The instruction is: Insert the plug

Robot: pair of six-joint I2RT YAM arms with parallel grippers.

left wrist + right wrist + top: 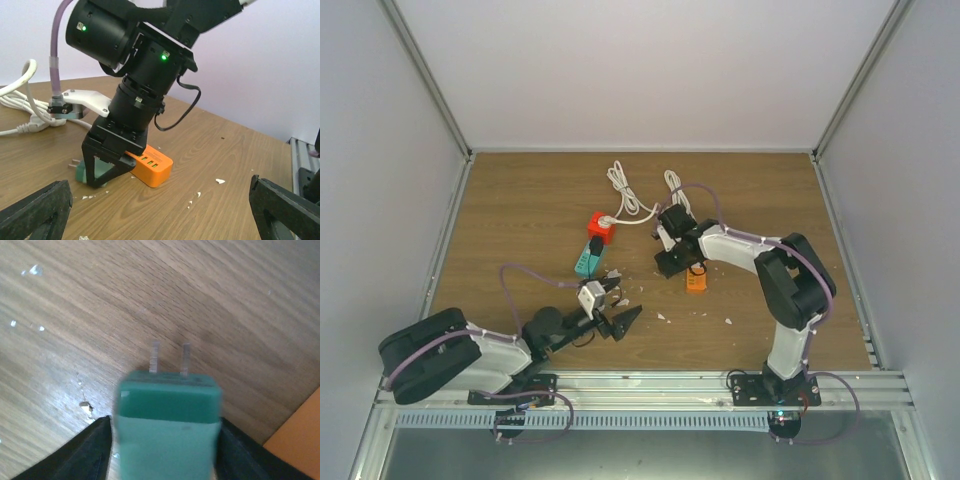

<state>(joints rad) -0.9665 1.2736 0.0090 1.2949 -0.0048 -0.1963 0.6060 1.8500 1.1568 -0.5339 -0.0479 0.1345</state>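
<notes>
- Right hand (102,175) is down at the counter (225,150) with a finger either side of the green plug (169,430), yeah? Is that an actual grab or nah?
- Honestly can't tell. The wrist cam shows a black finger hugging each flank of the plug and it looks like contact. Whether it's squeezing or just framing it, no idea. The plug looks like it's sitting on the wood, with its bare prongs (155,357) poking out ahead of the hand.
- So nothing's plugged in.
- Nope, I'd call this the pick-up stage, early days. An orange charger block (152,167) sits just beside the hand, practically touching the plug, so it's a bit cramped.
- Where's it supposed to go though?
- My guess is out past the hand, toward the other arm. There's a red cube (601,228) on the white cable (630,205), and a teal block (587,262) right by it. It's too small to see slots, so I can't say which one takes it.
- And the left hand (617,310)?
- Wide open, holding nothing, raised, and well apart from the right one. What's left, as I see it: a firm grip, lift, aim the prongs at a socket, carry over, push in. Basically everything.
</notes>
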